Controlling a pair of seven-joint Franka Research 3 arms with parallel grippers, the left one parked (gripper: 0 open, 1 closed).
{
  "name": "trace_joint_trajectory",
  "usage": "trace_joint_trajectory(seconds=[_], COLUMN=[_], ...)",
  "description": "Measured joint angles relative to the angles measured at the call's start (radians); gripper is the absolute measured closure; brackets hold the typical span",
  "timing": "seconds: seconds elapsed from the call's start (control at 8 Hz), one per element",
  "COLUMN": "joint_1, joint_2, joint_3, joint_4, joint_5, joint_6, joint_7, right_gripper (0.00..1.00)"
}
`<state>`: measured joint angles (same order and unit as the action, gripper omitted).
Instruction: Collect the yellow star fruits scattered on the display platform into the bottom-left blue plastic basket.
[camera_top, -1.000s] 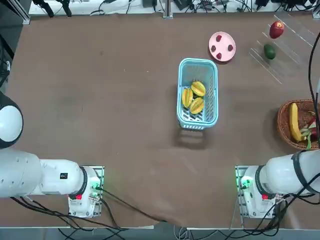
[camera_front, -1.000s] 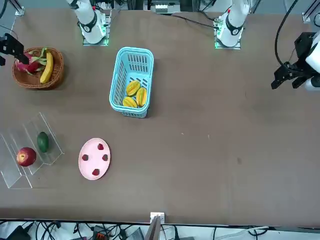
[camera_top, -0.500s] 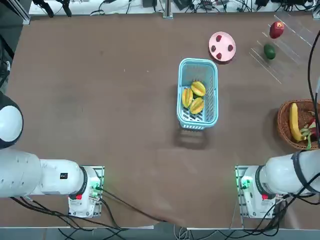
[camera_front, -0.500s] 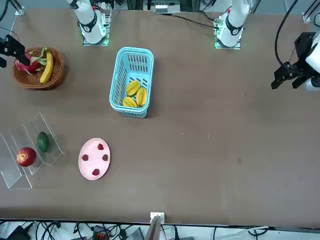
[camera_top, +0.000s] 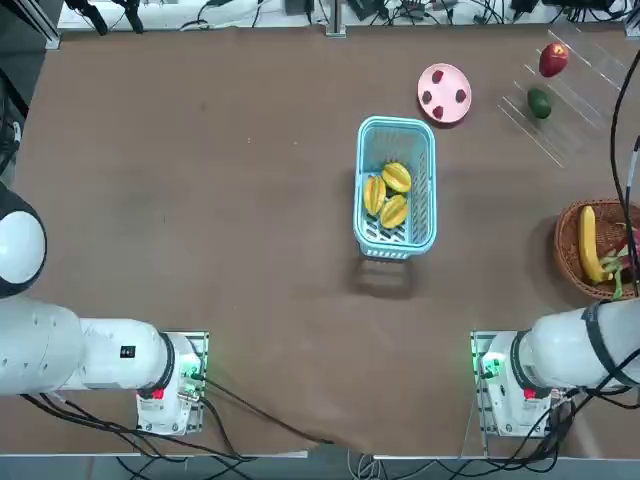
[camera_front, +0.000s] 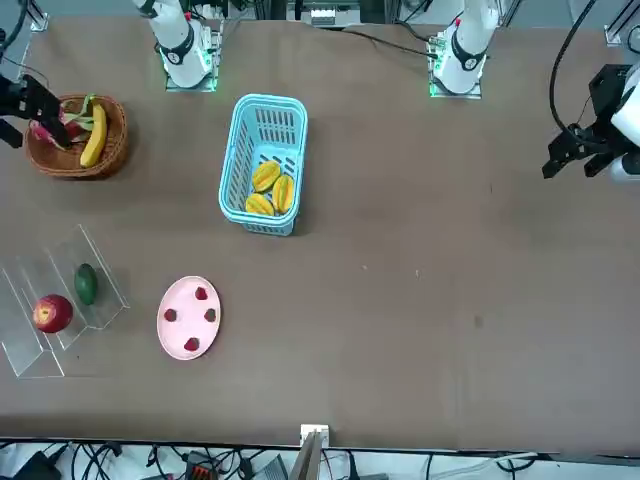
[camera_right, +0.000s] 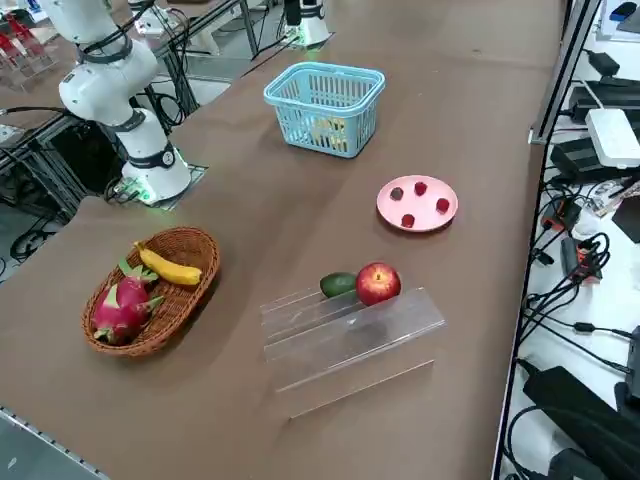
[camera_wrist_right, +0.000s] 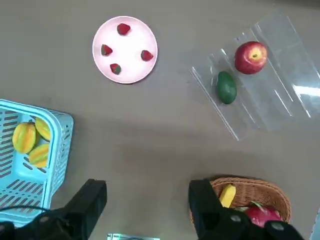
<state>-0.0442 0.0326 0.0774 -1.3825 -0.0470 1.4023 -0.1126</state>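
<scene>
so three yellow star fruits are sitting in the light blue basket, a pink plate is holding four strawberries, and a red apple is sharing the clear stand with something green and oval

Brown tabletop, matte, w/ a few small marks. Metal frame along its edge. White surface beyond, w/ blk cables, white box & other electronics. Grey floor at top view's upper L corner.

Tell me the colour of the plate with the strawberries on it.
The plate is pale pink; the right wrist view shows it best.
</scene>
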Motion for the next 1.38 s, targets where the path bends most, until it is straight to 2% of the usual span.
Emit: trace_joint_trajectory(seconds=[0.38, 0.88, 1.38], joint_1=[0.003, 0.047, 0.046], joint_2=[-0.015, -0.023, 0.016], joint_3=[-0.001, -0.001, -0.018], joint_4=[0.004, 0.004, 0.0], joint_5=[0.0, 0.0, 0.001], joint_6=[-0.03, -0.03, -0.002], joint_7=[0.0, 0.067, 0.147], right_gripper=[0.0, 0.0, 0.0])
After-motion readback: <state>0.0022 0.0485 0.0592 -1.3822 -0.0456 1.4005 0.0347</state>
